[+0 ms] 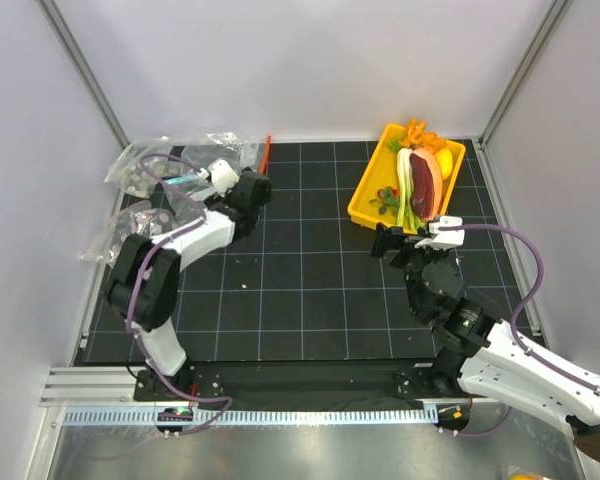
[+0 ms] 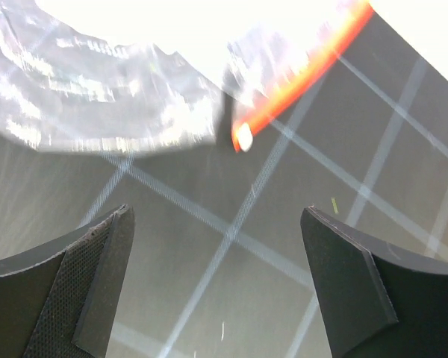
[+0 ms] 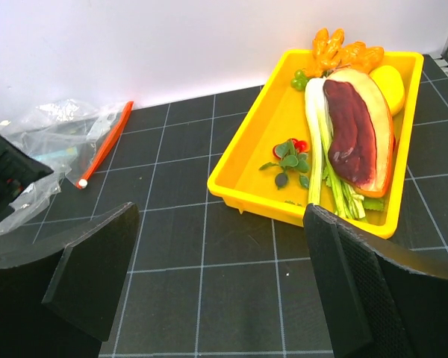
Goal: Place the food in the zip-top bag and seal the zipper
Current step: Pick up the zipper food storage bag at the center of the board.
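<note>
Plainly, the coming move turned on the left side. The left fingers [image 1: 258,185] stood spread apart with nothing between them, and the crinkly clear plastic zip-top bag [image 2: 97,82] lay just beyond their tips on the black gridded bench [image 1: 300,300], untouched. The narrow orange-red zipper [image 2: 306,74] ran slantwise in the left wrist view. Its near end sat ahead of the gap and the strip climbed away to the right, so its long axis lay oblique to the line between the fingers. I judged a wrist turn would be needed before any pinch on it. The film looked thin, glossy and floppy, likely to slide or bunch; the strip looked stiffer.

The right fingers [image 1: 400,240] were likewise open and empty, facing the near wall of the yellow plastic tray [image 3: 246,195]. All the food sat in that tray, well apart from the bag: a dark-red slab [image 3: 355,130] lying lengthwise beside pale green stalks [image 3: 321,149], orange carrot pieces [image 3: 343,52] at the far end, and small red and green bits [image 3: 287,153] on the floor. The pieces looked varied, some long and some knobbly. The right arm was nearer the food, the left nearer the bag.
</note>
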### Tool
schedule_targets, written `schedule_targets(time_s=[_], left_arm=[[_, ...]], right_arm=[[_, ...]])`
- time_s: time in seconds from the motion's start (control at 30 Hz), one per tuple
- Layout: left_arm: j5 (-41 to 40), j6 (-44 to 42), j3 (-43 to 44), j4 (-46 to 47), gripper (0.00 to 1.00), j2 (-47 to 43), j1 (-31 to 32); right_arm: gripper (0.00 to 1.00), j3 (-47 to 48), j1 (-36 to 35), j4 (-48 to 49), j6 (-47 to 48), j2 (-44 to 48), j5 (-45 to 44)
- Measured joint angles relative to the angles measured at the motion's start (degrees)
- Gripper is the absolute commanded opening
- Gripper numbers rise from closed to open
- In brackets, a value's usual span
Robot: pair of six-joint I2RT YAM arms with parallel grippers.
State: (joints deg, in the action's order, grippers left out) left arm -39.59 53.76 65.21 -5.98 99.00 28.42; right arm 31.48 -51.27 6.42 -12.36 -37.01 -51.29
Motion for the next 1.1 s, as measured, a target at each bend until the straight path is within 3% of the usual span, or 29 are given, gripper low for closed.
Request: schedule_targets(time_s=[0.3, 0.5, 0.57, 0.63, 0.67, 0.7, 0.77, 1.1], left_arm=[[2.25, 1.49, 14.32, 0.39, 0.92, 13.66, -12.26], [4.09, 1.03, 23.47, 1.81, 0.84, 22.01, -15.78], [5.6, 1.16, 25.05, 2.73, 0.75, 24.41, -16.48], [8.17, 0.83, 26.8, 3.45, 0.6, 27.26, -17.16], [9.51, 0.35, 27.76, 3.74, 0.47, 28.7, -17.59], [10.69, 0.02, 28.72, 3.89, 0.25, 30.01, -18.03], [12.31, -0.74, 30.14, 4.02, 0.01, 31.56, -18.67], [16.85, -1.44, 25.09, 4.9, 0.0, 25.59, -18.93]], right_arm=[[1.0, -0.28, 0.0, 0.04, -0.72, -0.74, -0.04], [1.0, -0.28, 0.0, 0.02, -1.49, -0.96, 0.04], [1.0, -0.28, 0.0, 0.02, -1.55, -0.96, 0.04], [1.0, -0.28, 0.0, 0.0, -1.62, -0.87, 0.07], [1.0, -0.28, 0.0, 0.02, -1.66, -0.83, 0.07], [1.0, -0.28, 0.0, 0.0, -1.75, -0.76, 0.09], [1.0, -0.28, 0.0, -0.02, -1.79, -0.68, 0.04], [1.0, -0.28, 0.0, -0.02, -1.9, -0.11, 0.0]])
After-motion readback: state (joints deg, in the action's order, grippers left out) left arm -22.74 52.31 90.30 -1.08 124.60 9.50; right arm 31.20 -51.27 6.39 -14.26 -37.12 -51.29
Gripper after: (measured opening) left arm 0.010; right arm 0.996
